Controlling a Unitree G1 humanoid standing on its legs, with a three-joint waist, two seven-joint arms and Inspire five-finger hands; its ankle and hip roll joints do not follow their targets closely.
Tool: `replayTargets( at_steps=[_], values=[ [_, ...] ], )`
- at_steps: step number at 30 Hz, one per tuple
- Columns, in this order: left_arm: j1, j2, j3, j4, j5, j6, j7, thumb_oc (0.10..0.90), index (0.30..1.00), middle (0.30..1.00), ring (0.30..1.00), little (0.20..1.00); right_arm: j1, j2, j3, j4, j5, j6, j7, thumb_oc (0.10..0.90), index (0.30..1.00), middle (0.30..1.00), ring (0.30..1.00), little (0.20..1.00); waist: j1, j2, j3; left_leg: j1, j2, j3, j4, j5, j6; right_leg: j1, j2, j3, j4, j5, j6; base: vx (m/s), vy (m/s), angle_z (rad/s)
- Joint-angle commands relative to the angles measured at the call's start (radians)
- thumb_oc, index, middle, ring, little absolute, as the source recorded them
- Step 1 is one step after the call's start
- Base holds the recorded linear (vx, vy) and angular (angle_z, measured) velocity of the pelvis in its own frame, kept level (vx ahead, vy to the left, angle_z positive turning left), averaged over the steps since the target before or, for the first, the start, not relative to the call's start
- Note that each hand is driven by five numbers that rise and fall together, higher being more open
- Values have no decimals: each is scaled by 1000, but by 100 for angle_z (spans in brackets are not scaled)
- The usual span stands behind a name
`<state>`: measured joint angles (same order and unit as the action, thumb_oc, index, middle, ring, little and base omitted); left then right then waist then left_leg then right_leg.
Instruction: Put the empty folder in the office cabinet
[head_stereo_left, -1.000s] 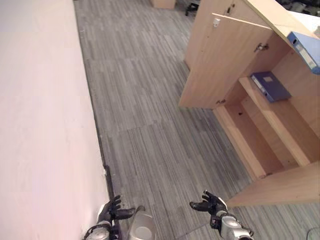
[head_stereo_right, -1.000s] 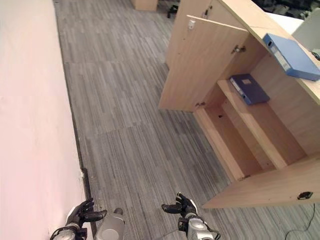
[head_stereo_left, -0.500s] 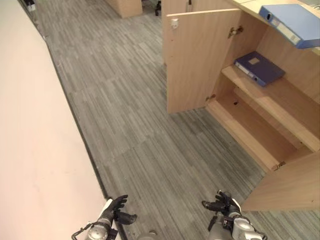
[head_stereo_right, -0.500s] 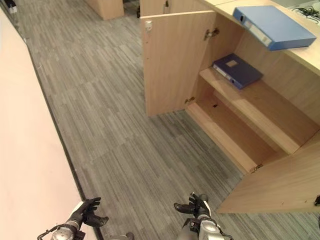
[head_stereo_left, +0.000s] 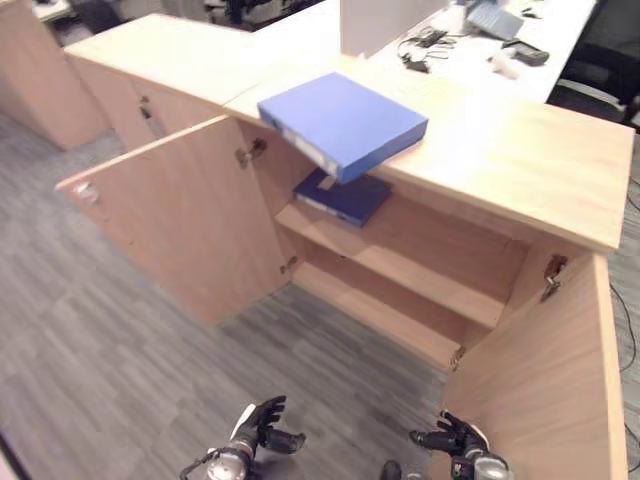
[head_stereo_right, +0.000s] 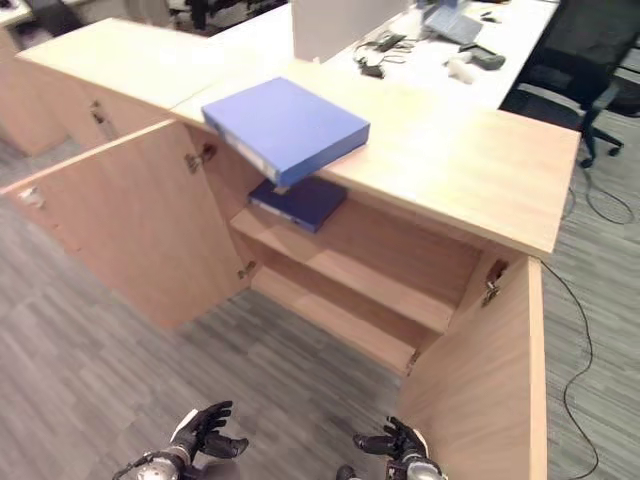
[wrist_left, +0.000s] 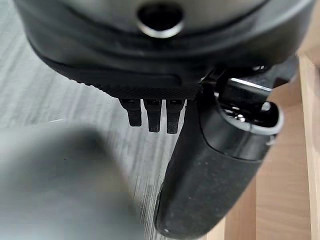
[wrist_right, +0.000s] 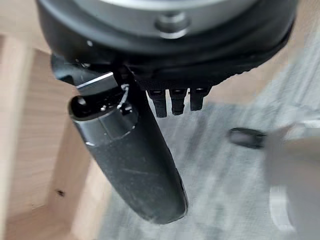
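Camera turns since before, cabinet now ahead, doors open | blue folder on top, ready to grab | left hand + right hand low, fingers loose, holding nothing

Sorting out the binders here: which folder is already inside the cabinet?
The darker blue folder lying on the upper shelf. The lighter blue folder lies on the cabinet top, overhanging its front edge.
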<state>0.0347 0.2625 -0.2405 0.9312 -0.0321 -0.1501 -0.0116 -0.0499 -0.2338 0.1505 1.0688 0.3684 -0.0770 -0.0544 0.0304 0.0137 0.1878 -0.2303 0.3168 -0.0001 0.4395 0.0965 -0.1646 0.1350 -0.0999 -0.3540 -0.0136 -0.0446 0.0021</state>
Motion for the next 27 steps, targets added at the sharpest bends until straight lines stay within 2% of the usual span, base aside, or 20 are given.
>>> replayTargets(
  at_steps=[1,2,5,6,9,12,13,14,15,16,17,18,19,20,21,22,23,24,25,27],
  values=[
    [-17,82,-51,-65,0,-29,25,800,900,900,900,900,-26,-67,-15,-41,7,-43,8,800,900,900,900,900,57,35,46,162,10,-2,-264,-28,-4,-25,-73,68,-48,12,144,413,260,-84],
    [-17,73,-59,-48,0,-28,33,800,900,900,900,900,-27,-70,-4,-45,-1,-46,5,800,900,900,900,900,76,57,44,119,-14,-86,-365,26,-13,-2,-51,106,-45,-13,148,427,251,-72],
    [-19,67,-63,-40,-3,-30,38,800,900,900,900,900,-29,-71,0,-46,-4,-48,1,800,900,900,900,900,85,66,54,108,-22,-122,-422,43,-18,23,-42,123,-39,-36,144,248,107,-72],
    [-26,62,-65,-20,-9,-32,46,800,900,900,900,900,-35,-70,5,-39,-6,-48,-3,800,900,900,900,900,99,75,64,70,-36,-171,-493,55,-28,50,-30,161,-28,-75,141,285,143,-80],
    [-28,58,-64,8,-9,-32,53,800,900,900,900,900,-39,-69,9,-28,-13,-47,-3,800,900,900,900,900,106,78,68,20,-39,-240,-512,58,-41,70,-17,233,-15,-117,141,318,218,-46],
    [-30,55,-60,37,-8,-31,52,800,900,900,900,900,-37,-65,7,-8,-19,-44,-2,800,900,900,900,900,111,77,65,15,-34,-268,-507,61,-47,89,-18,292,8,-155,145,266,318,-68],
    [-30,56,-54,62,-3,-29,52,800,900,900,900,900,-40,-55,6,3,-20,-42,6,800,900,900,900,900,111,73,51,36,-35,-275,-497,52,-40,91,-21,332,30,-173,157,193,366,-111],
    [-31,56,-54,63,-3,-30,52,800,900,900,900,900,-40,-55,6,3,-20,-42,6,800,900,900,900,900,115,77,51,30,-32,-275,-493,58,-39,84,-18,337,32,-165,159,200,395,-93],
    [-31,59,-52,75,1,-29,52,800,900,900,900,900,-42,-46,6,11,-20,-42,9,800,900,900,900,900,116,68,40,33,-40,-295,-472,53,-36,76,-24,358,60,-173,170,211,378,-50],
    [-42,73,-51,94,9,-25,49,800,900,900,900,900,-37,-31,-1,20,-19,-40,10,800,900,900,900,900,108,48,33,46,-54,-287,-441,44,-26,67,-43,374,106,-177,179,213,379,-44],
    [-43,74,-51,94,9,-26,48,800,900,900,900,900,-38,-30,-2,20,-19,-41,10,800,900,900,900,900,111,50,33,39,-54,-287,-435,49,-25,60,-41,378,106,-169,182,209,345,-33],
    [-46,85,-51,93,13,-29,48,800,900,900,900,900,-37,-14,-6,24,-14,-37,14,800,900,900,900,900,110,30,26,58,-63,-271,-428,32,-16,51,-57,389,135,-160,196,170,471,-35],
    [-60,121,-46,84,14,-28,52,800,900,900,900,900,-41,19,-13,27,2,-31,19,800,900,900,900,900,108,-2,18,77,-93,-213,-357,-32,29,-1,-103,393,239,-73,239,234,613,-53],
    [-61,132,-45,77,10,-29,55,800,900,900,900,900,-44,27,-9,24,11,-32,21,800,900,900,900,900,114,-6,17,88,-95,-187,-349,-46,40,-27,-114,388,286,-26,252,178,746,-99],
    [-61,145,-39,62,3,-30,53,800,900,900,900,900,-43,40,-11,11,14,-30,23,800,900,900,900,900,116,1,19,123,-98,-145,-346,-71,64,-72,-141,317,378,36,260,126,805,-158],
    [-40,154,-27,41,-1,-23,42,800,900,900,900,900,-40,41,-14,0,-4,-27,23,800,900,900,900,900,127,23,27,187,-121,-72,-367,-97,107,-118,-194,141,490,96,256,90,646,-159],
    [-39,154,-27,40,-1,-23,42,800,900,900,900,900,-39,41,-14,0,-4,-27,23,800,900,900,900,900,127,22,29,190,-122,-72,-367,-97,107,-118,-196,142,494,93,256,112,637,-128],
    [-22,150,-19,21,-1,-25,38,800,900,900,900,900,-45,44,-17,-1,1,-31,21,800,900,900,900,900,116,33,35,234,-153,-71,-388,-107,127,-163,-134,137,508,70,248,115,297,-48],
    [-16,149,-12,16,-3,-23,38,800,900,900,900,900,-47,43,-14,-7,10,-35,19,800,900,900,900,900,115,25,40,253,-180,-68,-391,-117,129,-173,-102,137,447,49,238,135,302,-26],
    [-23,157,-12,15,-6,-20,40,800,900,900,900,900,-51,34,-5,5,11,-41,10,800,900,900,900,900,132,-5,43,251,-211,-39,-373,-136,119,-131,-128,61,256,37,216,50,42,-2]
  ],
)
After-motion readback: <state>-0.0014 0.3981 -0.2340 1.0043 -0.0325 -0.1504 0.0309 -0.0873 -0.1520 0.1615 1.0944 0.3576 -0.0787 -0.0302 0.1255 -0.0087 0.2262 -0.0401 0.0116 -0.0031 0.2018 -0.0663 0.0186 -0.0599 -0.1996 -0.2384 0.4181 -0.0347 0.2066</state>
